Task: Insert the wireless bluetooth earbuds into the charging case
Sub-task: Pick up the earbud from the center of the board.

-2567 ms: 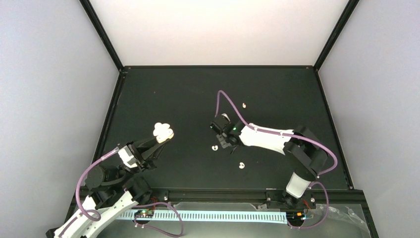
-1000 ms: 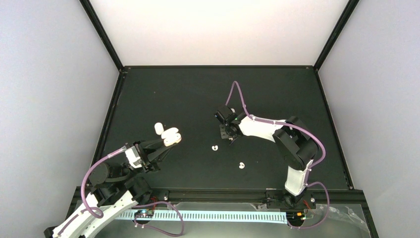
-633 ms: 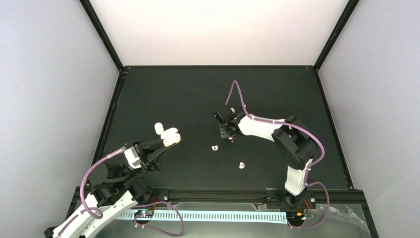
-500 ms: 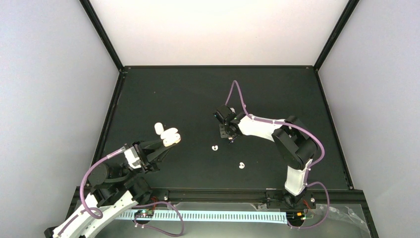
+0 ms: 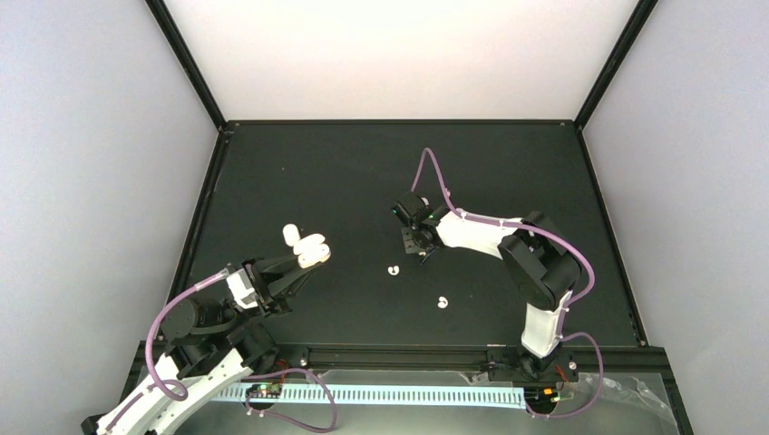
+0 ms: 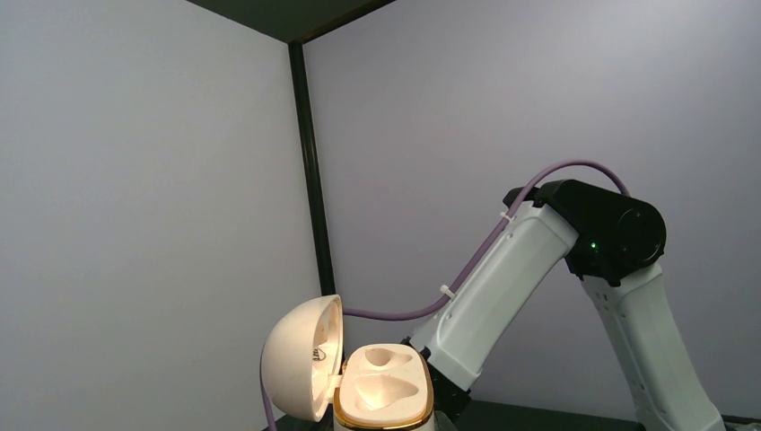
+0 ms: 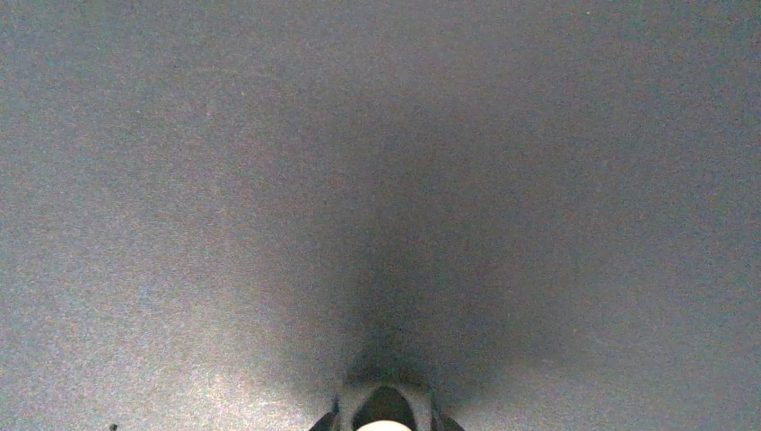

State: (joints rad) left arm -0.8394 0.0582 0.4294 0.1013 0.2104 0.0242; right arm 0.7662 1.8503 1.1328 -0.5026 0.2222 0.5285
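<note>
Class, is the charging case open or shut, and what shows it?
Open: the charging case has its lid swung back, baring two empty wells.

White-black arms (image 5: 481, 234), purple cables (image 5: 441, 181)

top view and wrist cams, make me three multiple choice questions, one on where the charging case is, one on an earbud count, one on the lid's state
1. Where is the charging case?
A. lying mid-table
B. gripped by the left hand
C. gripped by the right hand

2. How many earbuds lie loose on the table in the top view?
A. two
B. four
C. none

3. The case's lid is
A. shut
B. missing
C. swung open

Answers:
1 B: the left hand grips the charging case.
2 A: two earbuds lie on the table; a third earbud, it seems, sits between the fingertips of the right hand.
3 C: the lid stands swung open in the left wrist view.
</note>
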